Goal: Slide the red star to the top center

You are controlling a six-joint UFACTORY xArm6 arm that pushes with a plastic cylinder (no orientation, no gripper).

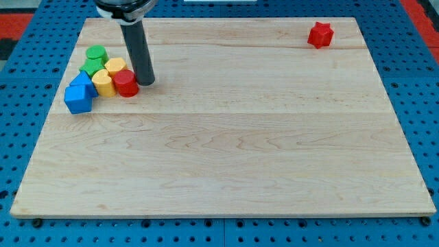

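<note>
The red star point(319, 34) sits near the view's top right corner of the wooden board point(226, 151). My tip point(145, 81) is far from it, at the view's upper left, touching or just beside the right side of a red cylinder point(125, 83). The rod rises from there to the view's top edge. The star stands alone, with no block near it.
A cluster of blocks lies at the upper left: a green cylinder point(96, 53), a green star-like block point(92, 67), a yellow block point(115, 66), another yellow block point(103, 82), and two blue blocks point(79, 94). A blue pegboard point(20, 82) surrounds the board.
</note>
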